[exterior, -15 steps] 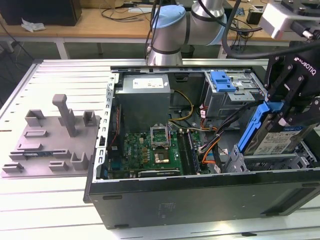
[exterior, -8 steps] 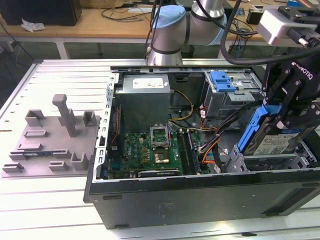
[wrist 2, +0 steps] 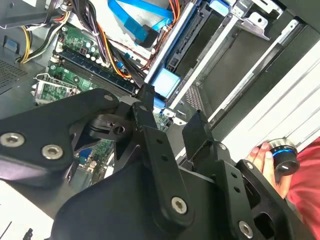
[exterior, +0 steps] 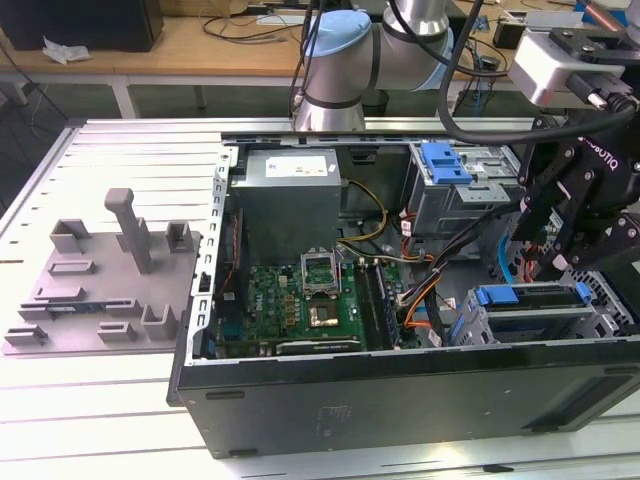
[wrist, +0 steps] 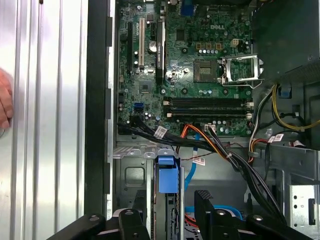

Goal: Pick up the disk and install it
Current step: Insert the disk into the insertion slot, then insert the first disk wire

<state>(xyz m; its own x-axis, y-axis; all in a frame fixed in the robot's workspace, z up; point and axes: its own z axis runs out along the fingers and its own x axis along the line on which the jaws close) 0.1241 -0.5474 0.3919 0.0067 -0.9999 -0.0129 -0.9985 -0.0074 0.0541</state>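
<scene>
**Fingers spread either side of the disk in its bay**

Fingers of the gripper stand apart, one on each side of the disk, and in the first wrist view there is a gap on both sides, so nothing is clamped. The disk stands on edge in the metal drive cage at the front corner of the open computer case, with its blue end facing the gripper. It looks seated between the cage walls.

Judged by its build, the disk is stiff, dense and heavy for its size. Its smooth metal faces could slip, and it would take knocks badly. The long blue-railed edges look like the safest place to grip it, squarely and near the middle.

Just beside the cage, a bundle of cables runs across to the green circuit board.
</scene>
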